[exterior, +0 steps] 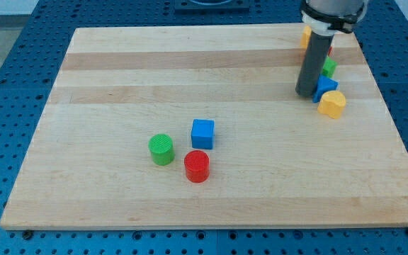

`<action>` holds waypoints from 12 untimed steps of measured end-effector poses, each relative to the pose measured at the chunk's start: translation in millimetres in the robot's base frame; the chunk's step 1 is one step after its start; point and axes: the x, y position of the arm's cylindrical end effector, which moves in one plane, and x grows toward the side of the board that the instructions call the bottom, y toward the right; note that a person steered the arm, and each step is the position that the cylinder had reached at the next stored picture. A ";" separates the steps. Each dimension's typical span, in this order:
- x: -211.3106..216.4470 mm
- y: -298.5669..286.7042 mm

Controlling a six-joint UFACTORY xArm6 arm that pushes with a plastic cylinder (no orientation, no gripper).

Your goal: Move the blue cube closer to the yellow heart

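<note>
The blue cube (202,133) sits near the middle of the wooden board (119,78). The yellow heart (332,103) lies at the view's right, far from the cube. My tip (305,93) stands on the board just left of the heart, touching or almost touching a blue block (326,86) of unclear shape that lies above the heart. The tip is well to the right of the blue cube and apart from it.
A green cylinder (161,149) and a red cylinder (197,166) lie just below the blue cube. A green block (329,68) sits right of the rod, with a yellow block (306,35) and a red sliver partly hidden behind it.
</note>
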 end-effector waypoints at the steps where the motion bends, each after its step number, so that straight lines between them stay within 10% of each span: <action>1: 0.0 7.0; 6: -0.1 -190.1; 12: 75.1 -286.5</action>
